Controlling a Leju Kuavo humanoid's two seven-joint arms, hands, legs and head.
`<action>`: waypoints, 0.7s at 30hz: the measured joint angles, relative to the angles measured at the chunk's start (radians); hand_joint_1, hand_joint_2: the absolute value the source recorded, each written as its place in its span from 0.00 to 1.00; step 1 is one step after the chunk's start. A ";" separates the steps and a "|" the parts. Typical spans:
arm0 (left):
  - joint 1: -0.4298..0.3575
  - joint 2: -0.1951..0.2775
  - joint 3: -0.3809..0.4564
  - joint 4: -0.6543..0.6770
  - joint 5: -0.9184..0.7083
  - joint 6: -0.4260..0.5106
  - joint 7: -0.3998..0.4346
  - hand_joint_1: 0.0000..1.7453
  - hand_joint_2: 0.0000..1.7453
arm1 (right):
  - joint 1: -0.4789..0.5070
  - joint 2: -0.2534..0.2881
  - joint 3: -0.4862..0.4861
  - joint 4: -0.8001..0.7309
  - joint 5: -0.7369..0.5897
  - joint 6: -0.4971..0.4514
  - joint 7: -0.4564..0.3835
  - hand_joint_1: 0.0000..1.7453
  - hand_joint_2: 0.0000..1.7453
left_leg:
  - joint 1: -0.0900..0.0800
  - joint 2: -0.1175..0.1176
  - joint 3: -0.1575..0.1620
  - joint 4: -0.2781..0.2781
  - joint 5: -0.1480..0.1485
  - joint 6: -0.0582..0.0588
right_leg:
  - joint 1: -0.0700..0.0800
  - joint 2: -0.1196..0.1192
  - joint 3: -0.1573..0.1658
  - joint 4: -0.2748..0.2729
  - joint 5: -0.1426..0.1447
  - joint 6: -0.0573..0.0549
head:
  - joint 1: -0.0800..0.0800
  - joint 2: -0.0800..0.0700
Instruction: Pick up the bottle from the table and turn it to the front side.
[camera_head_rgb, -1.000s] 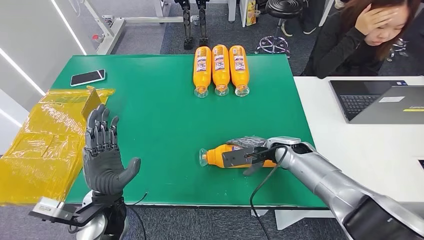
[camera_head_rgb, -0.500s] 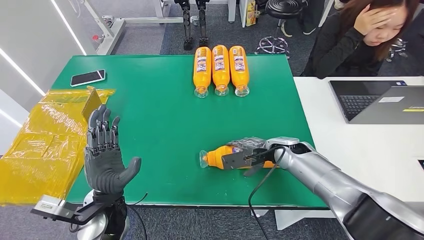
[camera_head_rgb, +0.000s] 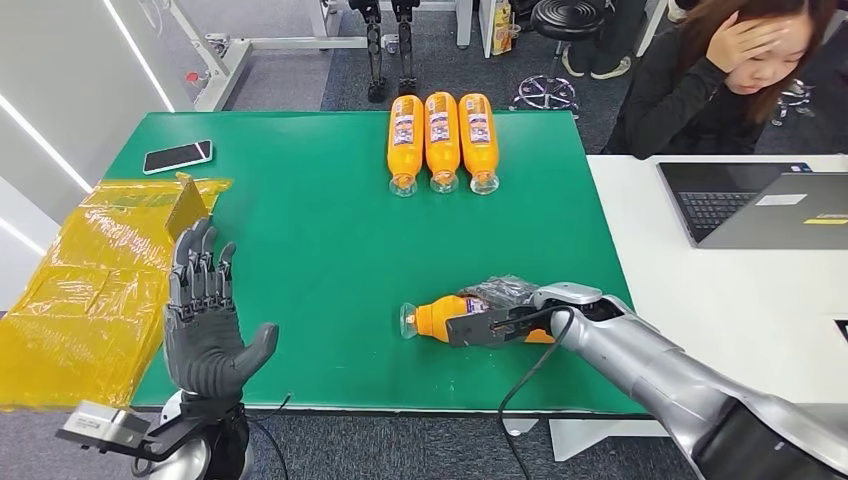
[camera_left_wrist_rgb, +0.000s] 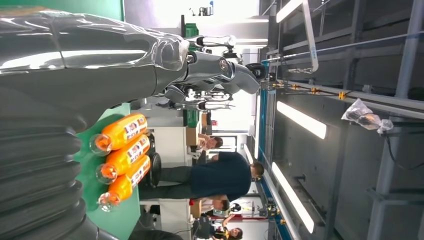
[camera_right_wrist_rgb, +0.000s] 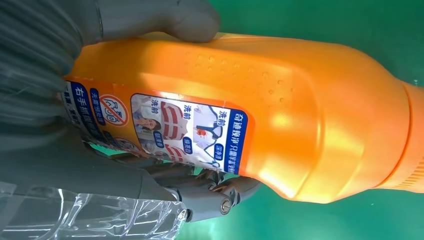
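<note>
Slightly shifted since a second ago: right hand (camera_head_rgb: 497, 322), fingers wrapped on orange bottle (camera_head_rgb: 440, 316). Bottle is laid sideways on green table (camera_head_rgb: 310, 260), cap toward 9 o'clock. Left hand (camera_head_rgb: 205, 320) is held spread. Roll advised gently until label faces up.

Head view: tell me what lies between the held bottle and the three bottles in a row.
Nothing: in the head view only bare green table separates the held bottle, gripped by the right hand, from the three bottles.
</note>
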 joint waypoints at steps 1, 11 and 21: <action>0.000 0.000 0.001 -0.003 -0.001 0.000 0.001 0.00 1.00 | 0.000 0.000 0.000 -0.003 0.000 0.000 0.002 1.00 1.00 | 0.000 0.000 0.000 0.000 0.000 0.000 | 0.000 0.000 0.000 0.000 0.000 0.000 | 0.000 0.000; 0.009 0.000 0.012 -0.016 -0.008 -0.005 0.002 0.00 1.00 | 0.007 -0.005 -0.003 -0.021 0.002 -0.044 0.005 1.00 1.00 | 0.000 0.000 0.000 0.000 0.000 0.000 | 0.000 0.000 0.000 0.000 0.000 0.000 | 0.000 0.000; 0.048 -0.003 0.038 -0.048 -0.042 -0.007 -0.003 0.00 1.00 | 0.212 -0.033 -0.252 -0.294 0.161 -0.302 0.041 1.00 1.00 | 0.000 -0.001 -0.004 0.000 0.000 0.000 | 0.000 -0.001 -0.004 0.000 0.000 0.000 | 0.000 0.000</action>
